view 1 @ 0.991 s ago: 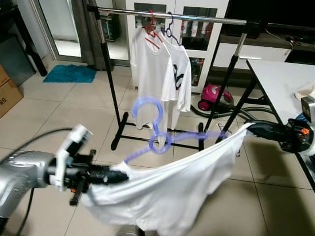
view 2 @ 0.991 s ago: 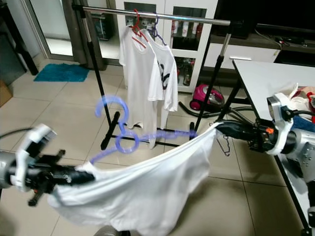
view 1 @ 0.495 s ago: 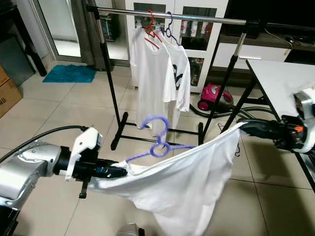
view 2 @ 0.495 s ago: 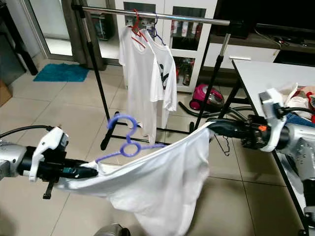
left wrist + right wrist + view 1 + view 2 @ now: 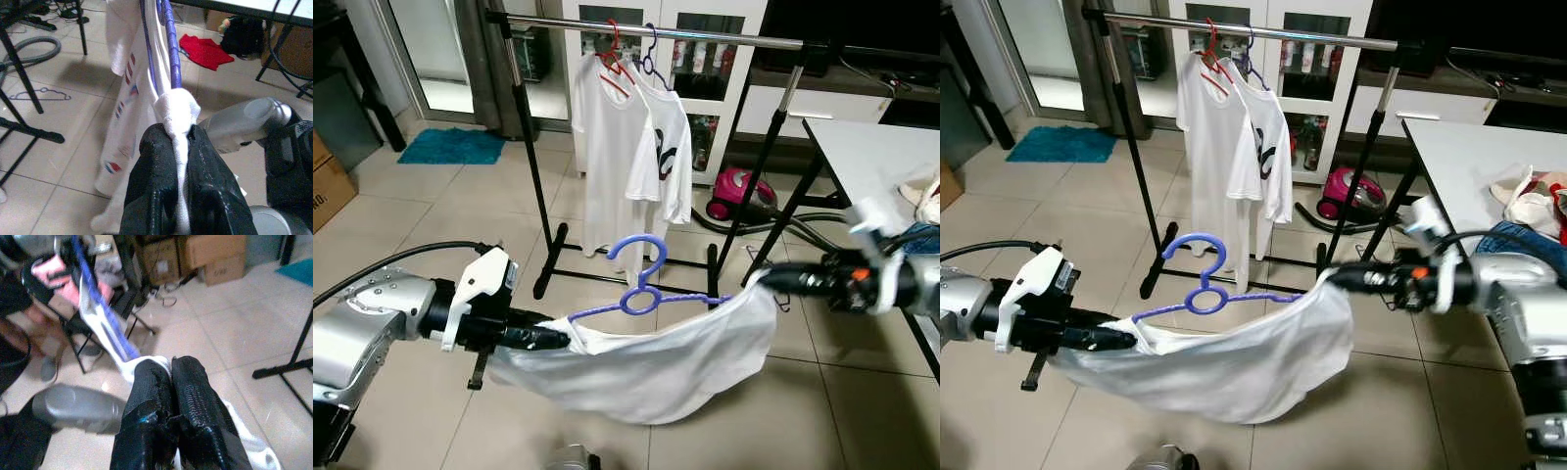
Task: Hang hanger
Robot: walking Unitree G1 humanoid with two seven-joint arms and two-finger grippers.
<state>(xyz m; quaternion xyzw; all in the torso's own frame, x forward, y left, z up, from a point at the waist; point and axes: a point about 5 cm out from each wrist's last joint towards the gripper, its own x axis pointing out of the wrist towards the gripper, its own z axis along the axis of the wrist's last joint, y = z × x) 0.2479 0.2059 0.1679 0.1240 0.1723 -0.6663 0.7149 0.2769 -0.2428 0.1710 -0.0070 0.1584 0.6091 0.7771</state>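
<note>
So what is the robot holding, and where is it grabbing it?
A white T-shirt on a purple hanger. The left gripper pinches one shoulder end, the right gripper the other, so it sags between them.

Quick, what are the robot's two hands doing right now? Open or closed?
Left gripper: closed, pinching one shoulder of the white shirt on the purple hanger.
Right gripper: closed, pinching the shirt's other shoulder.

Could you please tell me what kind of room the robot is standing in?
Most likely a living area of a home, used for drying laundry. A clothes rack with white T-shirts stands on a tiled floor, beside a pink vacuum cleaner and a white cabinet with glass doors.
</note>
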